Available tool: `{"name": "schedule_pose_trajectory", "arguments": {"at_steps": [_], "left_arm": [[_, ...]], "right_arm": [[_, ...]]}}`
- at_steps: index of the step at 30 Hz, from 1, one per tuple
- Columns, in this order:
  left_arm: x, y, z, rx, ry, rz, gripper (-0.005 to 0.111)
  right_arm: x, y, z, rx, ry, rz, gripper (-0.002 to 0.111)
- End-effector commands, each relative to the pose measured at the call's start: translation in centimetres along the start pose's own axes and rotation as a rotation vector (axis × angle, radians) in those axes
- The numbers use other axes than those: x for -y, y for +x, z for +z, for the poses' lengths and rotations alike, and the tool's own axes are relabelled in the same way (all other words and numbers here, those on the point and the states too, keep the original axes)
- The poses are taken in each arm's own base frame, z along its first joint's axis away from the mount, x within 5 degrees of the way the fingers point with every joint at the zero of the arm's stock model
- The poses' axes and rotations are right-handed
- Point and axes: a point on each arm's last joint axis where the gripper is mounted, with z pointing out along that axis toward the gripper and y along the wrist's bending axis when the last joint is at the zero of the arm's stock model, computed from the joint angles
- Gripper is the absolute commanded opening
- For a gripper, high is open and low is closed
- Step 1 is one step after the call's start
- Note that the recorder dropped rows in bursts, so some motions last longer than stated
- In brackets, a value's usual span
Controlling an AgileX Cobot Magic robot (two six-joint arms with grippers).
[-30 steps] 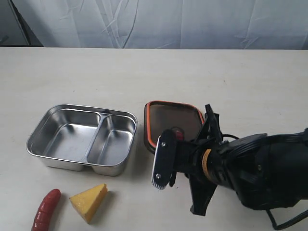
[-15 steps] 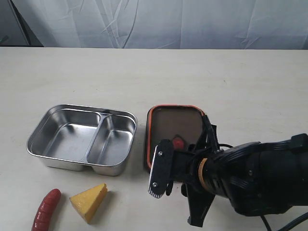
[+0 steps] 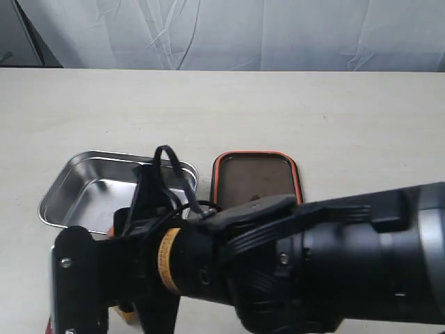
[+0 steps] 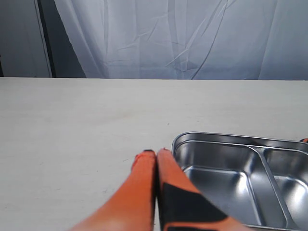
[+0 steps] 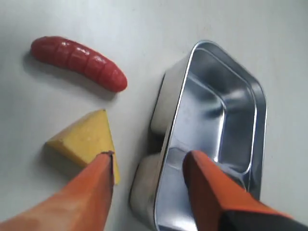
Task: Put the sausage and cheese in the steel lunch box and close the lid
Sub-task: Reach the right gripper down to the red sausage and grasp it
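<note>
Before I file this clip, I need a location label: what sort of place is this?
Probably a robot lab bench, not a kitchen: a plain pale table, a white cloth backdrop, and a toy sausage and cheese beside a steel lunch box.

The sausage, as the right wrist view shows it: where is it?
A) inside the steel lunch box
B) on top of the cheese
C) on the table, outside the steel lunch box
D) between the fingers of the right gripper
C: the sausage lies flat on the table, apart from the steel lunch box and from the cheese, and the open right gripper holds nothing.
</note>
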Motion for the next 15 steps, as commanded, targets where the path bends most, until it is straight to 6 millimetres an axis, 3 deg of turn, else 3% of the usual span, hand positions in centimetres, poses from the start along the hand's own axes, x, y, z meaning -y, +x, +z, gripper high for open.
{"name": "schedule_pose_trajectory", "arguments": {"at_steps": [1, 3, 8, 15], "left_arm": [[0.1, 0.1, 0.0, 0.007, 0.011, -0.01, 0.0], [0.1, 0.1, 0.0, 0.007, 0.011, -0.01, 0.0], [0.1, 0.1, 0.0, 0.007, 0.011, -0.01, 0.0], [0.1, 0.1, 0.0, 0.007, 0.011, -0.01, 0.0]], "right_arm": [[0.2, -2.0, 2.0, 0.043, -0.007, -0.042, 0.038], [-0.3, -2.7, 3.0, -0.018, -0.006, -0.066, 0.028], [-0.5, -3.6, 3.7, -0.223, 0.02, 0.02, 0.028], [1.2, -7.5, 2.3, -0.237, -0.09, 0.601, 0.033]]}}
